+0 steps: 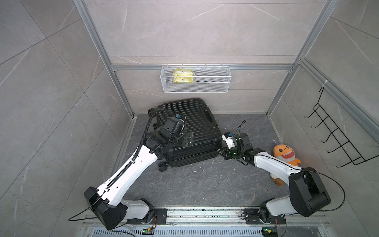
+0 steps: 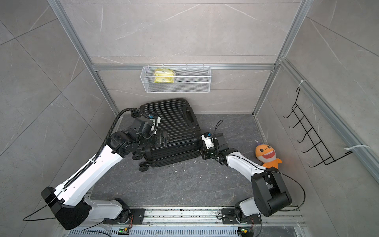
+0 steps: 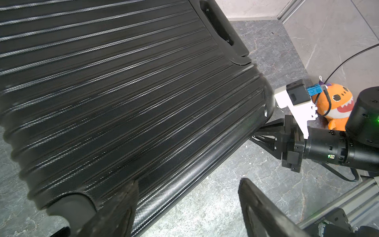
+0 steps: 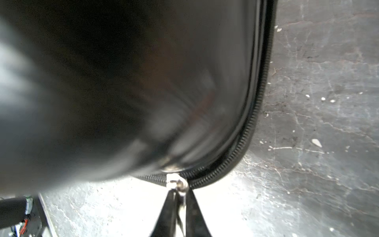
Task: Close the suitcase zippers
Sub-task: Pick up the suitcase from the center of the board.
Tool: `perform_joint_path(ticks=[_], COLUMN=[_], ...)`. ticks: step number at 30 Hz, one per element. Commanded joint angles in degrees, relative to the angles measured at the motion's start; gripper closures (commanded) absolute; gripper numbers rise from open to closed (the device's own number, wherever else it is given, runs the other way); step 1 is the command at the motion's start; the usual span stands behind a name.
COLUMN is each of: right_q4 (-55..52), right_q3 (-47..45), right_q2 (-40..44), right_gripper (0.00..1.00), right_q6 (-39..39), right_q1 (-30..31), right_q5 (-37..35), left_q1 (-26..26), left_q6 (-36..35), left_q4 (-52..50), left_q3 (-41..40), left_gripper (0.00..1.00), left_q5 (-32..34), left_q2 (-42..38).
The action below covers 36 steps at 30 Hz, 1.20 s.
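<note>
Right gripper pinches the silvery pull tab at the suitcase corner.
Draw it steadily along the zip band, following its curve; the left gripper, jaws wide, should brace the top shell.

Suitcase: hard plastic shell, ribbed and glossy, with a fine woven-look texture.
Zippers: black coil teeth on a matt band. The pull tab is bright silvery metal.
Floor: dark grey stone-look slab, matt, veined, with white flecks.
Basket: white-coated wire mesh.
Toy: orange plush cloth.
Hook rack: thin black wire.
Walls: smooth grey marble-look tile.
</note>
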<state>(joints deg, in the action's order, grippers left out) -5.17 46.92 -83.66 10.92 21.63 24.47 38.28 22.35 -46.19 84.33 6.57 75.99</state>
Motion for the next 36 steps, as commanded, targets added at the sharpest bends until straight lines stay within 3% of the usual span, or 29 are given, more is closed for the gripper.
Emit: perform_joint_path(ticks=[1,9,16,21,32,36], right_q4=[0.69,2.88,4.41,4.95,6.43,6.01], right_q3=[-0.79,-4.79,-8.08,-9.18,-11.85,-11.88], right_q2=[-0.83,3.89,8.96,10.96,14.84,15.06], right_gripper=[1.0,1.0,1.0,1.0,1.0,1.0], right_q6=[0.51,2.02,2.4,2.64,4.39,4.54], right_q1=[0.36,0.53,4.2,5.96,12.6,13.15], right_q5=[0.43,0.51,-4.29,-8.27,-16.26,-16.73], left_q1=[0.51,2.48,2.87,4.15,7.29,7.3], left_q6=[0.19,3.49,9.26,13.8,12.81,14.4], left_q4=[2.17,7.96,13.27,10.71,-4.53,-6.4], left_q3=[2.89,7.24,14.97,25.35,57.91,61.92], left_gripper=[0.2,0.2,0.23,0.23,0.3,0.35], left_q5=[-2.23,-2.34,0.36,4.05,9.51,11.56], left_q2=[1.1,7.97,17.47,27.12,50.23,55.16])
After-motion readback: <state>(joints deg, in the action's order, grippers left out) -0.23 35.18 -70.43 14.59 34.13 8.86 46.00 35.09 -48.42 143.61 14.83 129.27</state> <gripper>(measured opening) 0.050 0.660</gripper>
